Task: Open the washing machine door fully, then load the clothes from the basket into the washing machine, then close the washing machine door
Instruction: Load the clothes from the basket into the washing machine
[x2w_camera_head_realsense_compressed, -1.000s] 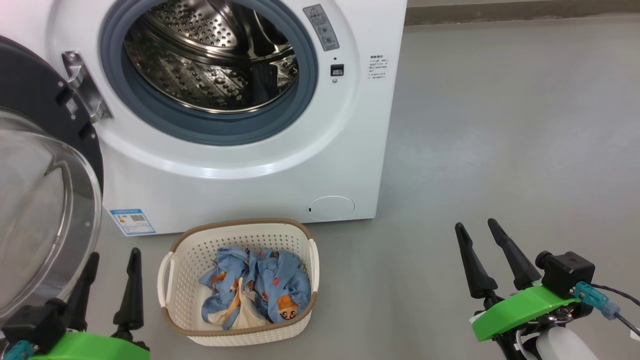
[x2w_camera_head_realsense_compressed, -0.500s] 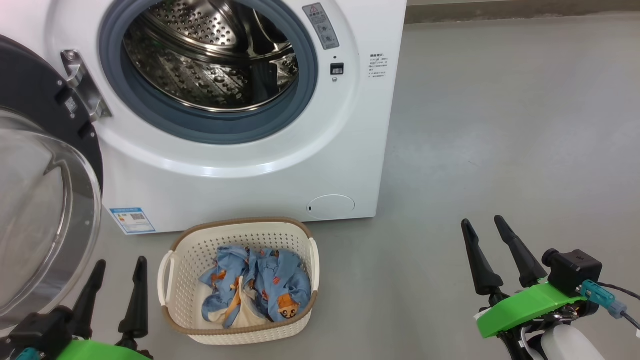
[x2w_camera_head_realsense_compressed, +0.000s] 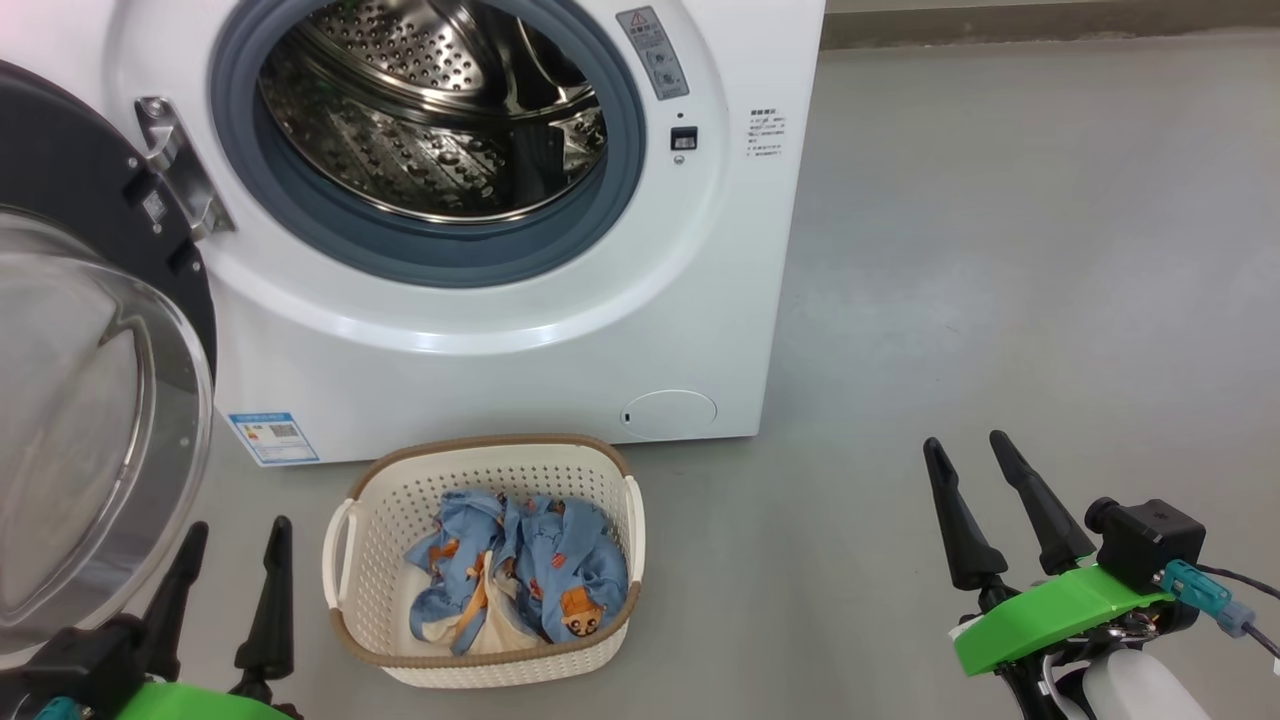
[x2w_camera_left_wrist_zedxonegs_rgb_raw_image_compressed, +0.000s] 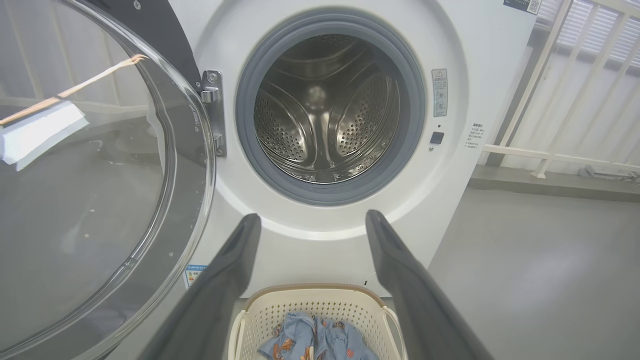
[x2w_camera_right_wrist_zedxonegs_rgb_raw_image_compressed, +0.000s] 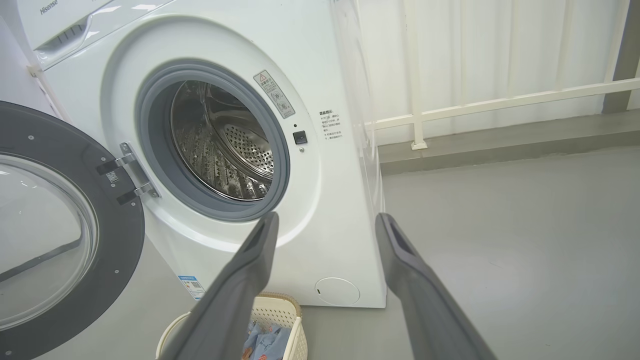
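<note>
Basket with clothes in it on the floor, before the washing machine at 12 o'clock, its door standing open at 10 o'clock.

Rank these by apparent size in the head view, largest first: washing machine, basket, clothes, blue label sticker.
1. washing machine, though cropped at the top edge
2. basket
3. clothes, lying inside the basket
4. blue label sticker

The left hand sits low at the head view's lower left. Its two dark fingers are spread apart, pointing up and holding nothing. The right hand is at the lower right, likewise spread and empty. It leans slightly leftward above its green wrist mount.
</note>
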